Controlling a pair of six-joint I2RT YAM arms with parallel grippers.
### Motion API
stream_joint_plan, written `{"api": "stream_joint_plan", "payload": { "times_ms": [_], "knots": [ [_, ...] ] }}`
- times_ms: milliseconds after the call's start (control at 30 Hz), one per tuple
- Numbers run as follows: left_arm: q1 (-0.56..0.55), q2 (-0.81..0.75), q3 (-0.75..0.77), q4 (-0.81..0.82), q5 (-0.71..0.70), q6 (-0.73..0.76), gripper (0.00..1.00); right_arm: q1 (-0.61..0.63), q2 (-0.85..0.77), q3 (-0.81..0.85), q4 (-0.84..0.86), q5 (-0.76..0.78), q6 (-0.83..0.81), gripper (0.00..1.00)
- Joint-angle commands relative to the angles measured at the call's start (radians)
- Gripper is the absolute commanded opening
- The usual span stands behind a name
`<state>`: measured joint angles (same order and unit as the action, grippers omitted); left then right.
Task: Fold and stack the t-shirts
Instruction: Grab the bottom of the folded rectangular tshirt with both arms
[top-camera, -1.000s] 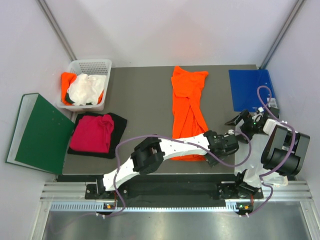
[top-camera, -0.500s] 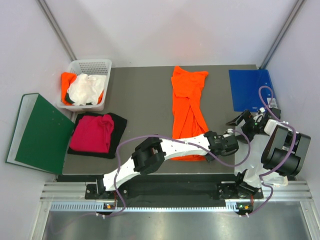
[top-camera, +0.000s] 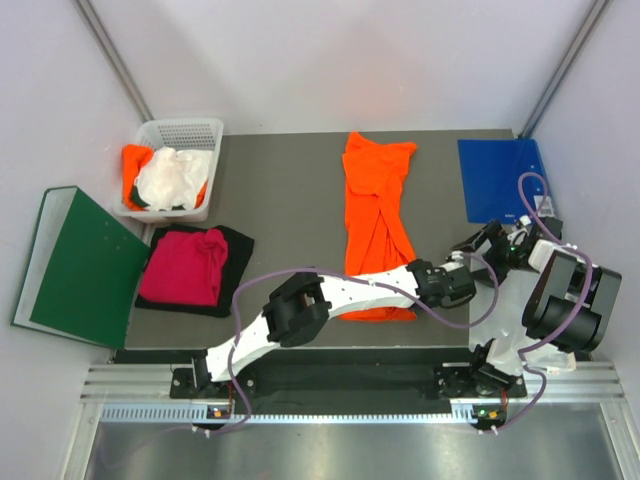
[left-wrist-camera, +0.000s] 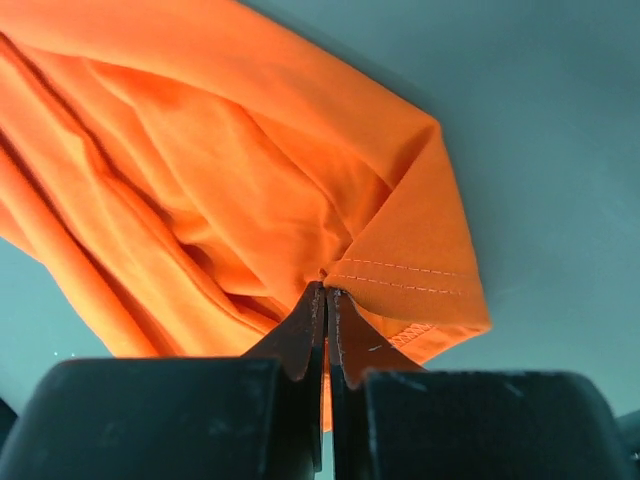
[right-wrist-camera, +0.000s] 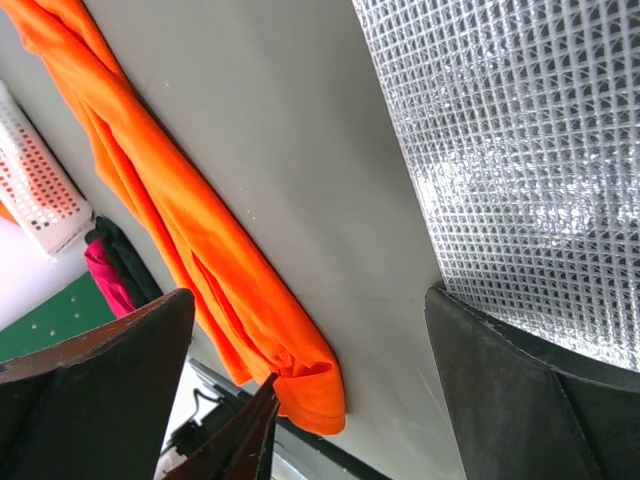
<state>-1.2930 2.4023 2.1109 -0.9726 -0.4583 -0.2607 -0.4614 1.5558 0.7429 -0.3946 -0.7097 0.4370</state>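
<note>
Grey counter (top-camera: 290, 200), white walls around. Mid-right on it lies the bright orange t-shirt (top-camera: 375, 215), a long narrow strip running from far edge to near edge, rumpled rather than flat. At left, well apart, a pink t-shirt (top-camera: 185, 265) sits folded on a black t-shirt (top-camera: 238, 250).

Risk, as I judge it: the pinch takes only the hem corner (left-wrist-camera: 410, 280). A quick pull may slip the cloth free. It may also drag the whole strip and bunch it further, and loose layers underneath could come up with it.

Near end: the left claw (left-wrist-camera: 326, 292) is clamped on that stitched corner, jaws meeting. Off to the shirt's right, the right claw (right-wrist-camera: 308, 300) hangs wide open, holding nothing.
</note>
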Motion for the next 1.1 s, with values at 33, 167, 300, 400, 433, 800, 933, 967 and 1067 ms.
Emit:
{"api": "stream_joint_plan", "payload": {
  "times_ms": [33, 167, 300, 400, 433, 800, 933, 967, 1067],
  "knots": [
    [0.017, -0.121, -0.008, 0.02, -0.054, -0.048, 0.0, -0.011, 0.018, -0.042, 0.026, 0.067, -0.053, 1.0],
    [0.021, -0.173, -0.02, 0.021, -0.025, -0.061, 0.0, -0.011, 0.018, -0.05, 0.03, 0.067, -0.052, 1.0],
    [0.026, -0.23, -0.081, 0.023, -0.01, -0.098, 0.0, -0.011, 0.021, -0.051, 0.031, 0.067, -0.053, 1.0],
    [0.032, -0.27, -0.141, 0.02, 0.016, -0.123, 0.0, -0.011, 0.021, -0.051, 0.034, 0.064, -0.054, 1.0],
    [0.035, -0.285, -0.158, 0.015, 0.024, -0.13, 0.0, -0.01, 0.024, -0.051, 0.034, 0.065, -0.055, 1.0],
    [0.04, -0.31, -0.405, -0.002, 0.138, -0.255, 0.0, -0.01, 0.026, -0.043, 0.019, 0.069, -0.073, 1.0],
    [0.041, -0.299, -0.442, 0.021, 0.164, -0.265, 0.0, -0.01, 0.009, -0.028, -0.015, 0.081, -0.107, 1.0],
    [0.041, -0.293, -0.44, 0.023, 0.167, -0.267, 0.0, -0.01, 0.003, -0.027, -0.023, 0.081, -0.109, 1.0],
    [0.043, -0.289, -0.418, 0.012, 0.161, -0.264, 0.21, -0.002, -0.036, -0.02, -0.056, 0.076, -0.136, 1.0]
  ]
}}
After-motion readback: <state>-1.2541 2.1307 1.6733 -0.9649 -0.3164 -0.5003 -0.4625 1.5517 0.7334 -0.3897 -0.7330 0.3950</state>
